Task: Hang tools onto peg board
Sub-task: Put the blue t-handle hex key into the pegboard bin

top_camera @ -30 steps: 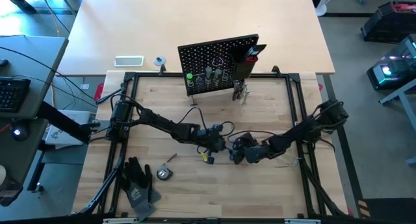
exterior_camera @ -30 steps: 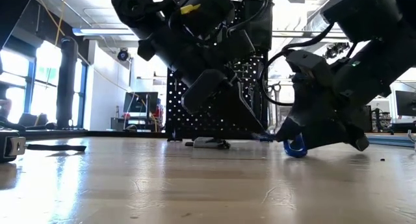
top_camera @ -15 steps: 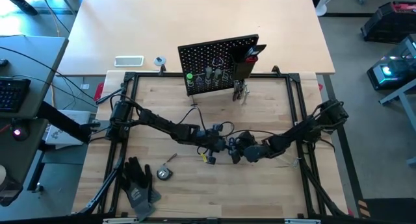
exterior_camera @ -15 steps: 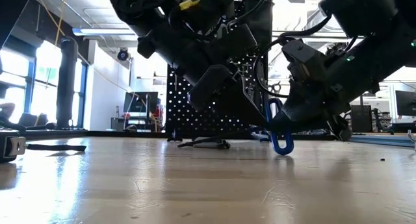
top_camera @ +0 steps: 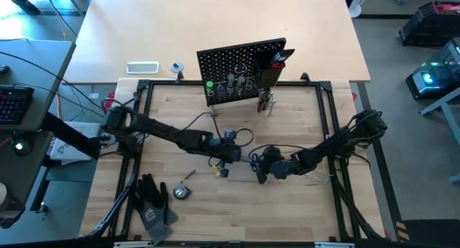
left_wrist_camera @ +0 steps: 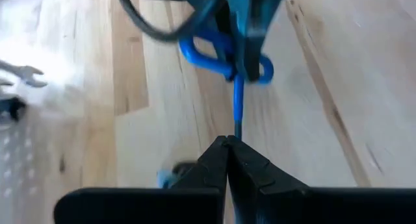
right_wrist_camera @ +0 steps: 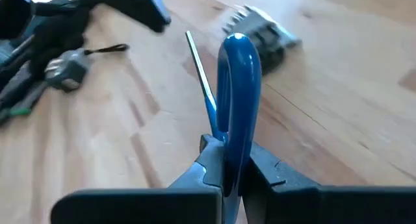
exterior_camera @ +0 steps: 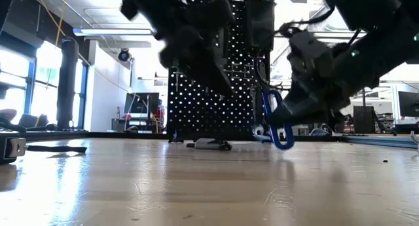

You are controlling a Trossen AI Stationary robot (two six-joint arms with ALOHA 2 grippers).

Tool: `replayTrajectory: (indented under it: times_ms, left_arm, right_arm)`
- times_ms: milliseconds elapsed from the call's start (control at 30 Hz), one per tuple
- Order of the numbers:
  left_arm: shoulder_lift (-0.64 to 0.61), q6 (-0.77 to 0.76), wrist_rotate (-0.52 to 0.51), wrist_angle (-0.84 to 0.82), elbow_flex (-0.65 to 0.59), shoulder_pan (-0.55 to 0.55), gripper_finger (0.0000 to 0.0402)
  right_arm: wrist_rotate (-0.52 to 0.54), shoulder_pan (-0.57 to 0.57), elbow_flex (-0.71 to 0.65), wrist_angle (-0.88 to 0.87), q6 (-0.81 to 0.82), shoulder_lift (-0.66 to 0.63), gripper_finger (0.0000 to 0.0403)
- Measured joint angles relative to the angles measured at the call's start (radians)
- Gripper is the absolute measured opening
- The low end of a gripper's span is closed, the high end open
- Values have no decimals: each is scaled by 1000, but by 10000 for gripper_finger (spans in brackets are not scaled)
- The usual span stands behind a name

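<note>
The blue-handled hex key (right_wrist_camera: 235, 74) is in my right gripper (right_wrist_camera: 229, 160), near the table's middle (top_camera: 260, 167). Its thin shaft (right_wrist_camera: 198, 68) points toward my left gripper (left_wrist_camera: 229, 141), which is shut a little to the left (top_camera: 230, 154). In the right wrist view the shaft's free end stands clear of it. The black peg board (top_camera: 241, 70) stands upright at the far side with a green screwdriver (top_camera: 209, 85) and silver wrenches (top_camera: 266, 101) on it. My right gripper pinches the blue loop handle (right_wrist_camera: 233, 130) between its two fingers, on the loop's flat sides near the end where the shaft leaves it. The fingers come slanting down from the table's right. The loop stands on edge, and in the low view the key (exterior_camera: 276, 128) is just above the tabletop.
Black work gloves (top_camera: 152, 205) and a small tape measure (top_camera: 181, 192) lie near the front left. A white flat device (top_camera: 142, 67) lies on the far table, left of the board. A silver wrench (left_wrist_camera: 19, 74) hangs on the board. Bare wood lies in front of both grippers.
My left gripper has risen and drawn back toward the table's left edge, away from the hex key. In my right gripper the blue handle has turned from lying low by the table up onto its edge and has lifted a little.
</note>
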Motion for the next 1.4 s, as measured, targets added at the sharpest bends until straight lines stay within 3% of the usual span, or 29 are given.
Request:
replayTrajectory:
  times_ms: [333,667,833,1067,1400]
  left_arm:
    - [-146,-102,-124,-319,0,-82,1]
    - [-178,-156,-155,-424,0,-154,1]
    - [-178,-160,-161,-423,0,-171,1]
    - [-178,-179,-168,-420,0,-181,1]
    - [-178,-190,-169,-421,0,-198,1]
  right_arm:
    - [10,-1,0,-148,-184,-231,14]
    - [89,-5,29,-393,-413,-597,14]
    - [163,-5,194,-647,-560,-685,14]
    - [276,-25,507,-972,-740,-675,14]
    - [315,-110,857,-1122,-996,-632,14]
